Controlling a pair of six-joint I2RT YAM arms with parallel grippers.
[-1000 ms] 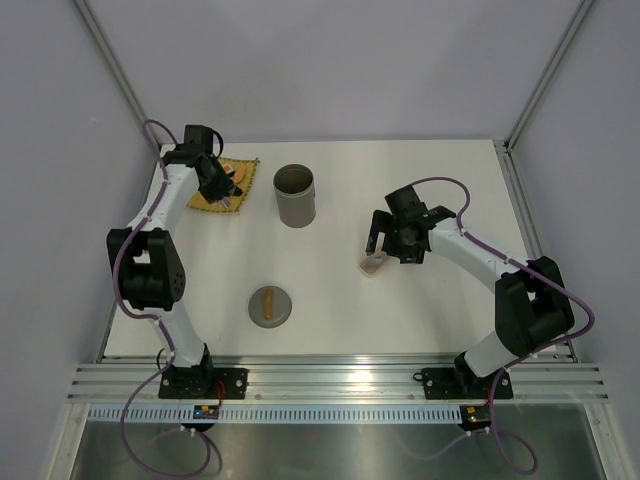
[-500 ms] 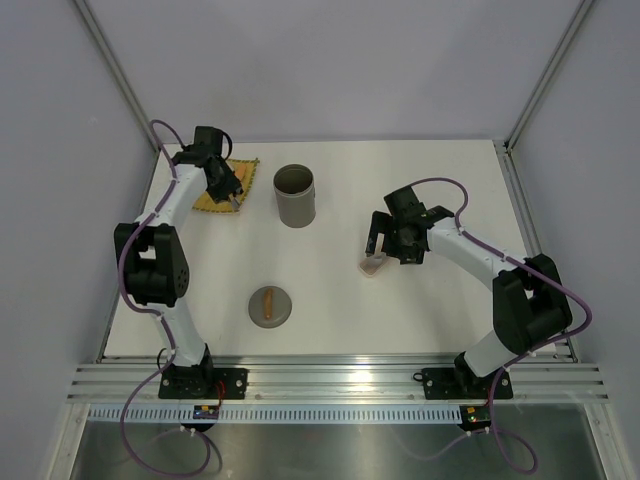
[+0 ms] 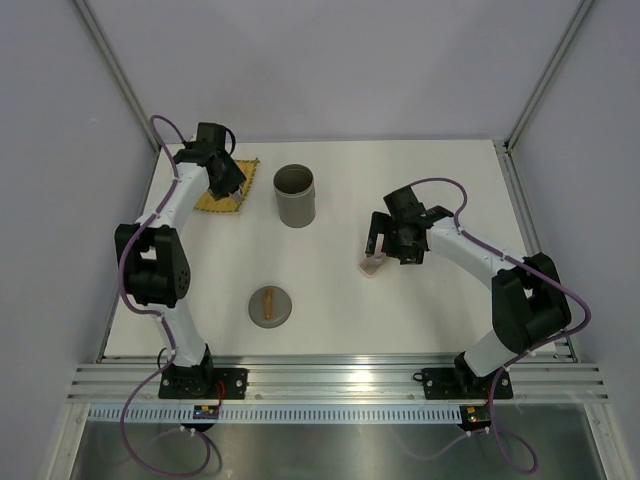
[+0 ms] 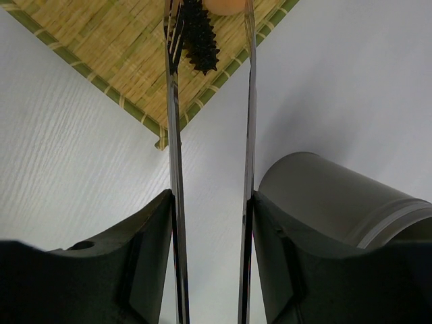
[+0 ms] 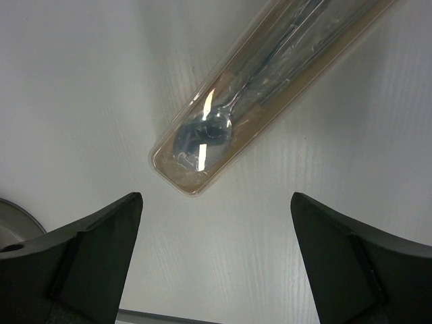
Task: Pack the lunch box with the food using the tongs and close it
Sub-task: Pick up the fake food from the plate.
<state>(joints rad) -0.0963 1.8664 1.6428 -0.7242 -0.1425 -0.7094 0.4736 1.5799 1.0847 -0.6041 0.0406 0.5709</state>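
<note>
My left gripper [image 3: 224, 178] hangs over the yellow woven mat [image 3: 214, 204] at the back left, part open on the tongs [image 4: 174, 135]. The two slim silver arms run forward between my fingers [image 4: 145, 236], a gap apart, and their tips reach over the mat [image 4: 101, 47]. An orange piece of food [image 4: 226, 5] shows at the tips, beside a dark spiky piece [image 4: 200, 40]. The grey lunch box [image 3: 294, 195] stands upright and uncovered just right of the mat, and it also shows at the lower right of the left wrist view [image 4: 337, 202]. My right gripper [image 5: 216, 209] is open with nothing in it.
A pale oblong cutlery case [image 5: 270, 88] with a spoon inside lies on the table under my right gripper [image 3: 385, 245]. A round grey lid with a brown handle [image 3: 270, 305] lies near the front left. Frame posts and grey walls close in the table.
My left gripper has shifted a little toward the back over the mat and now covers the food from above. Its jaws have eased and the tong arms stand wider. The right arm is unmoved.
</note>
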